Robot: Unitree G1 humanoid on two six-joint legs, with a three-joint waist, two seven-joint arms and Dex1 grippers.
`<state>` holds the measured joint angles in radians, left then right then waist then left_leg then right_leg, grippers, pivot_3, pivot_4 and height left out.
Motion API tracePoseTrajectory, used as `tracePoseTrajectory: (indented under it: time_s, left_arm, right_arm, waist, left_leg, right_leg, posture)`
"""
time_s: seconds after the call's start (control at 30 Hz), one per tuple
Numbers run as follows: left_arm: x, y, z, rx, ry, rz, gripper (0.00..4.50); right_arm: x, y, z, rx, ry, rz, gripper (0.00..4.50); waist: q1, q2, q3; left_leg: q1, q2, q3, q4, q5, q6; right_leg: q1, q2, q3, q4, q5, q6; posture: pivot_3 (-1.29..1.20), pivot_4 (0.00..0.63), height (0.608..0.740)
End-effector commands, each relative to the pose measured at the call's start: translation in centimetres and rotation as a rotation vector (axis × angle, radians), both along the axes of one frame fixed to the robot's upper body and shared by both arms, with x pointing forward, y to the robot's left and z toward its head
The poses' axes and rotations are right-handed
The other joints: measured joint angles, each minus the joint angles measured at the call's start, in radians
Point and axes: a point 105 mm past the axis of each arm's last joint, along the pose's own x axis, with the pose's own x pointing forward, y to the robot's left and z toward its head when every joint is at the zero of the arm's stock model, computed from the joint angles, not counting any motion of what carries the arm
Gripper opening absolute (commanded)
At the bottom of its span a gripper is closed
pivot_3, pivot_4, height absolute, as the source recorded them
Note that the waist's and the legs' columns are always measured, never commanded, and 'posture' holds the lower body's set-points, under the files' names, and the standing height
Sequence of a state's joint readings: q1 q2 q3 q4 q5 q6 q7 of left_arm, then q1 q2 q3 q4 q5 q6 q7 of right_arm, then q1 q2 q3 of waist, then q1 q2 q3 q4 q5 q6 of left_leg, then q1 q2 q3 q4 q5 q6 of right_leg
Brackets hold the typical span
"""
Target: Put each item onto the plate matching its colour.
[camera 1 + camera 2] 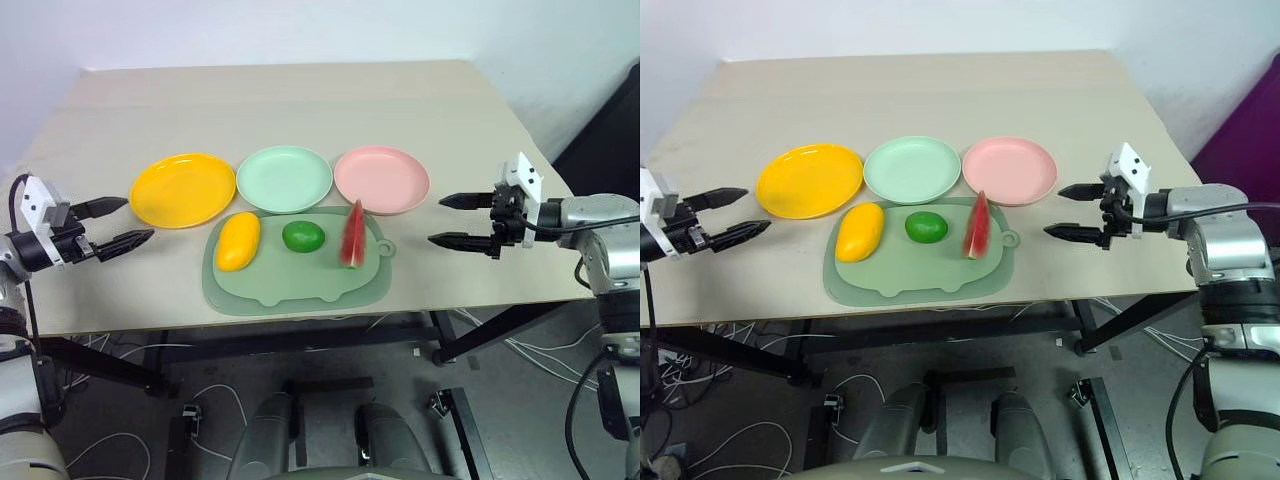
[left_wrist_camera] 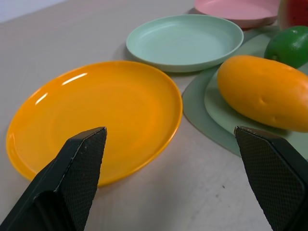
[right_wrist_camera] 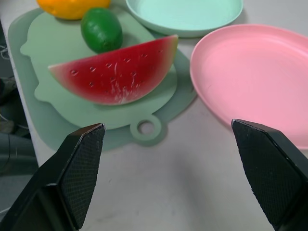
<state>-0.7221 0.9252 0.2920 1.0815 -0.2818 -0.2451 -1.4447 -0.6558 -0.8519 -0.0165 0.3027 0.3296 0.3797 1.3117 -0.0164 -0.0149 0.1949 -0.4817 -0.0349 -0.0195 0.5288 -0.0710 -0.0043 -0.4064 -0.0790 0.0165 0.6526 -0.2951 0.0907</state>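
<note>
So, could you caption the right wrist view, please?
Open right hand facing watermelon wedge on mat, beside pink plate.

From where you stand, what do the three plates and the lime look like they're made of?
The orange plate, green plate and pink plate look like moulded plastic with a smooth semi-gloss finish: thin even rims and soft light streaks on the orange one. The lime seems to be glossy plastic or rubber, judging by its bright highlights, which look too uniform for real peel, though that is uncertain.

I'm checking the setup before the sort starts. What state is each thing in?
mango: on mat, unplaced
lime: on mat, unplaced
watermelon wedge: standing on mat, unplaced
orange-yellow plate: empty
mint green plate: empty
pink plate: empty
left gripper: open, empty
right gripper: open, empty
</note>
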Motion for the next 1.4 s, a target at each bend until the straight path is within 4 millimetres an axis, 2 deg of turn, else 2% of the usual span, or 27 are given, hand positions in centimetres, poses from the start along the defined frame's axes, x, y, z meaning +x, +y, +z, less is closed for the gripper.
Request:
tracePoseTrajectory:
  time_s: [0.03, 0.13, 0.4, 0.6, 0.8, 1.0, 1.17, 1.4]
  left_arm:
    - [-0.1, 0.2, 0.1, 0.025, -0.008, 0.002, 4.47]
    - [-0.2, 0.3, -0.4, 0.022, 0.002, 0.006, 4.47]
    - [-0.3, 0.4, 0.0, 0.029, -0.01, -0.003, 4.47]
    - [0.2, -0.6, 0.8, 0.034, -0.047, -0.042, 4.47]
    - [-0.1, -1.4, -0.3, 0.036, -0.025, -0.093, 4.47]
    - [0.0, -2.3, -0.1, 0.043, -0.034, -0.141, 4.47]
    - [-0.1, -3.0, -0.3, 0.07, -0.035, -0.187, 4.47]
    - [-0.5, -3.5, -0.8, 0.09, -0.038, -0.216, 4.47]
  right_arm:
    - [-0.5, -0.6, 1.5, -0.007, -0.061, -0.007, 4.5]
    - [-0.6, -0.2, 1.5, 0.005, -0.051, -0.005, 4.5]
    - [-0.9, 0.1, 1.9, 0.007, -0.06, 0.004, 4.5]
    - [-0.7, 0.2, 2.5, 0.026, -0.074, -0.009, 4.5]
    - [-1.1, -0.1, 2.6, 0.036, -0.072, -0.027, 4.5]
    - [-1.0, 0.2, 2.4, 0.031, -0.048, -0.03, 4.5]
    - [-1.0, 1.0, 2.5, 0.027, -0.038, -0.043, 4.5]
    - [-0.6, 3.4, 3.1, 0.057, 0.034, -0.123, 4.5]
  waist:
    - [0.0, 0.0, 0.0]
    - [-0.003, 0.0, 0.0]
    - [-0.002, 0.0, 0.0]
    - [-0.001, 0.0, 0.0]
    - [-0.001, 0.0, 0.0]
    - [-0.001, 0.0, 0.0]
    - [-0.002, 0.0, 0.0]
    - [-0.004, 0.0, 0.0]
  left_leg:
    - [0.0, 0.0, 0.0, 0.0, 0.0, 0.0]
    - [0.0, 0.0, 0.0, 0.0, 0.0, 0.0]
    - [0.001, 0.0, 0.001, 0.002, 0.0, 0.0]
    - [0.001, 0.0, 0.001, 0.007, -0.001, 0.002]
    - [0.0, 0.0, 0.003, 0.014, -0.005, 0.008]
    - [0.0, 0.001, 0.008, 0.014, -0.006, 0.009]
    - [0.0, 0.001, 0.011, 0.014, -0.006, 0.01]
    - [0.0, 0.001, 0.012, 0.014, -0.007, 0.011]
  right_leg:
    - [0.0, 0.0, 0.0, 0.0, 0.0, 0.0]
    - [0.0, 0.0, 0.0, 0.001, 0.0, 0.0]
    - [0.0, 0.0, 0.0, 0.003, 0.0, 0.001]
    - [0.001, -0.001, 0.0, 0.003, 0.0, 0.001]
    - [0.003, -0.003, 0.0, 0.003, 0.0, 0.001]
    - [0.001, -0.006, 0.0, 0.003, 0.002, 0.004]
    - [0.001, -0.008, 0.0, 0.003, 0.003, 0.005]
    - [0.0, -0.009, 0.001, 0.003, 0.003, 0.005]
  posture:
    - [0.0, 0.15, 0.737]
    - [0.0, 0.15, 0.737]
    - [0.0, 0.15, 0.737]
    - [0.0, 0.15, 0.737]
    - [0.0, 0.15, 0.737]
    - [0.0, 0.15, 0.737]
    - [0.0, 0.15, 0.737]
    - [0.0, 0.15, 0.737]
